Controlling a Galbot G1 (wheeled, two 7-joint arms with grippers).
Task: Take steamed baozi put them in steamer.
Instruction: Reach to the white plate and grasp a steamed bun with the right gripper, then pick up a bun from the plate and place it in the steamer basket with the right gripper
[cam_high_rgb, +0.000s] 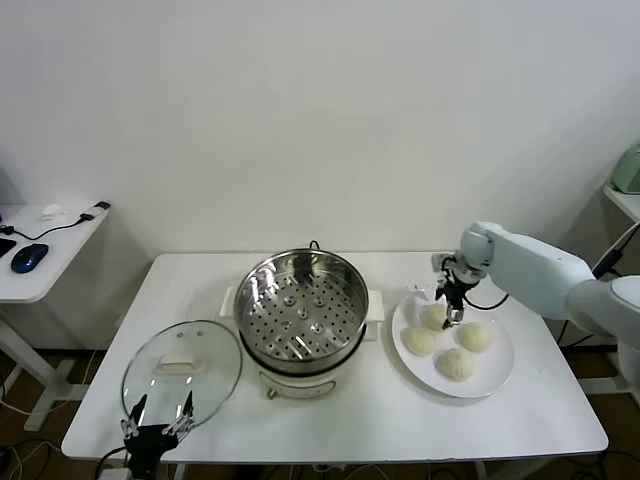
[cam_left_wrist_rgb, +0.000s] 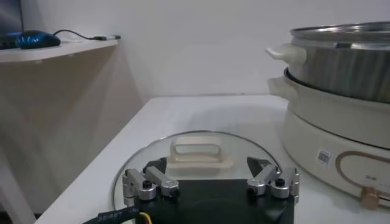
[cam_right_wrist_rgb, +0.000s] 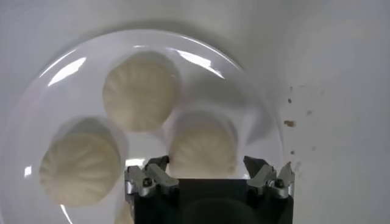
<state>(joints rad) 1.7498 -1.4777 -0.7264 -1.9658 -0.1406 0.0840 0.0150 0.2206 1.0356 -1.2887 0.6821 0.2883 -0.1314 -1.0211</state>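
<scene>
At the near left edge of the worktop, the left claw hangs spread beside the glass lid. The steamer stands in the middle with its holed tray bare. On the right, four buns sit on the white plate. The right claw hovers spread over the far-left bun, one finger on each side of it.

Head cam looks down over table; wrist cams close: left low, right overhead.
</scene>
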